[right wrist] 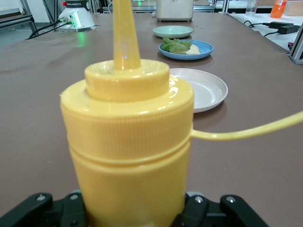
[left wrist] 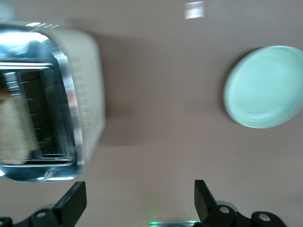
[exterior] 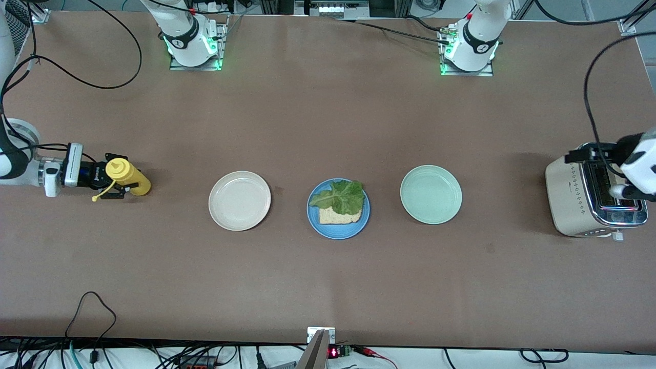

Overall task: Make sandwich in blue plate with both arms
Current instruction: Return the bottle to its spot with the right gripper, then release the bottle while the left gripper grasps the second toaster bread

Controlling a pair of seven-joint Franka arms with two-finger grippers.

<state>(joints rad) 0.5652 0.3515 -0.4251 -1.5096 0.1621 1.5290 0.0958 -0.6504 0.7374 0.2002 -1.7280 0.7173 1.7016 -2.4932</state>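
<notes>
The blue plate (exterior: 313, 221) lies mid-table, between two other plates. On it sits one toasted bread slice (exterior: 335, 217) with a green lettuce leaf (exterior: 342, 198) on top. The same blue plate (right wrist: 204, 49) shows small in the right wrist view. A second bread slice (left wrist: 14, 132) stands in a slot of the toaster (exterior: 569, 195). My left gripper (left wrist: 137, 204) hangs open and empty over the toaster's edge (left wrist: 87, 80); in the front view the left gripper (exterior: 628, 177) is above the toaster. My right gripper (exterior: 110, 180) is shut on an upright yellow squeeze bottle (right wrist: 128, 142) at the right arm's end of the table.
A cream-white plate (exterior: 239, 200) lies beside the blue plate toward the right arm's end, and a pale mint-green plate (exterior: 431, 194) toward the left arm's end. The mint-green plate (left wrist: 265, 87) also shows in the left wrist view. The bottle's loose cap strap (right wrist: 246, 131) sticks out sideways.
</notes>
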